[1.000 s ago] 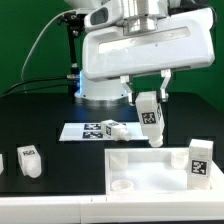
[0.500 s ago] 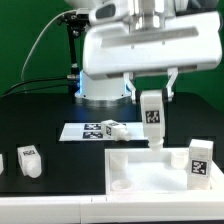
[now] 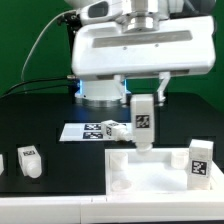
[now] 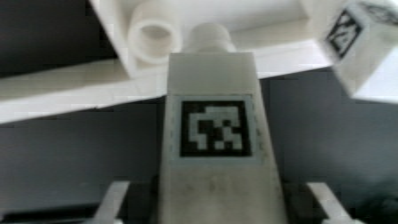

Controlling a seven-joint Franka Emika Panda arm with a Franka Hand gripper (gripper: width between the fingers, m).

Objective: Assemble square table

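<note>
A black table fills the scene, with a green backdrop behind it on the exterior view's left and the white arm looming above. The gripper is clamped on a white leg, one finger on each side, and holds it upright with its square tag facing the exterior camera. Directly beneath the gripper, the leg's lower end is at the far rim of the white table top, near a corner; whether it touches cannot be told. In the wrist view the leg points toward a round socket on the top.

To the exterior view's right of the gripper and lower, a second leg stands on the top. Just beside the held leg, on the exterior view's left, a third leg lies on the marker board. Well apart on that side, a fourth leg rests on the table.
</note>
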